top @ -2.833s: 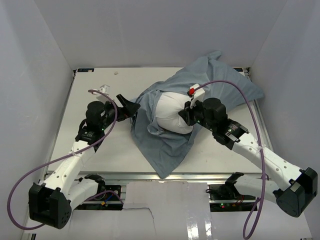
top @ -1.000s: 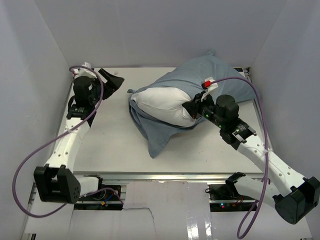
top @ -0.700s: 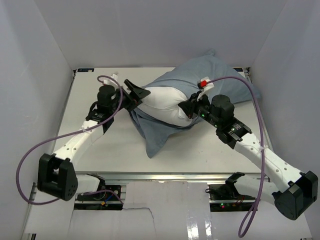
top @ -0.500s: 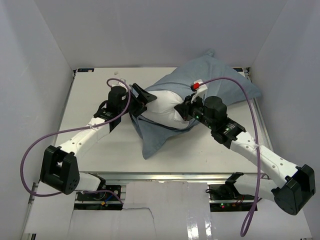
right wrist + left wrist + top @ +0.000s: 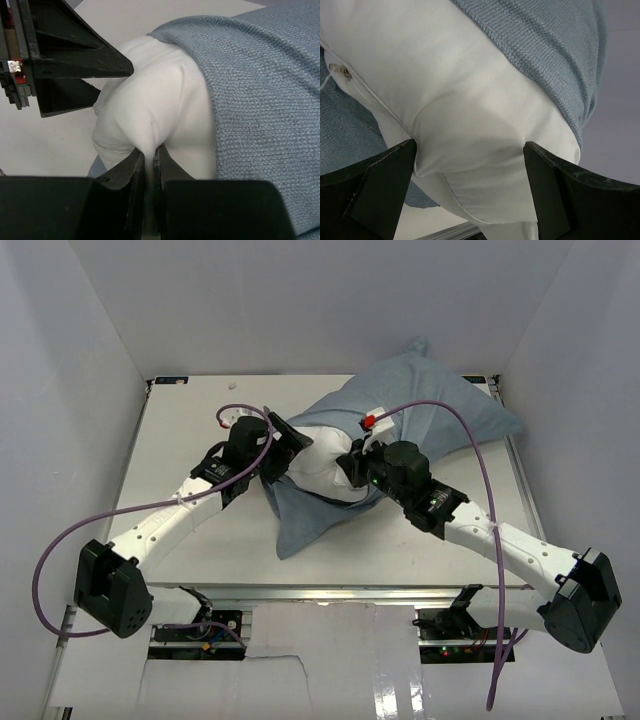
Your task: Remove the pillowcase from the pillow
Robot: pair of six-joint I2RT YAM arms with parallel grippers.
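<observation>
The white pillow (image 5: 318, 462) lies mid-table, its left end bared. The grey-blue pillowcase (image 5: 440, 405) still covers its right part and trails toward the front (image 5: 300, 525). My right gripper (image 5: 352, 466) is shut on a pinch of the pillow (image 5: 160, 90), right beside the pillowcase (image 5: 260, 100) edge; in the right wrist view this gripper (image 5: 149, 156) holds white fabric only. My left gripper (image 5: 290, 443) stands open at the pillow's left end. In the left wrist view the pillow (image 5: 470, 120) bulges between its fingers (image 5: 385, 185), with the pillowcase (image 5: 545, 45) above.
White walls close in the cream table (image 5: 180, 530) on three sides. Part of the pillowcase hangs against the back right corner (image 5: 425, 348). Purple cables loop over both arms. My left gripper's black fingers (image 5: 75, 55) show in the right wrist view.
My left arm swung from the back left corner over to the pillow's bared end and its jaws stayed wide open. My right gripper, still shut on the pillow, drew it leftward.
</observation>
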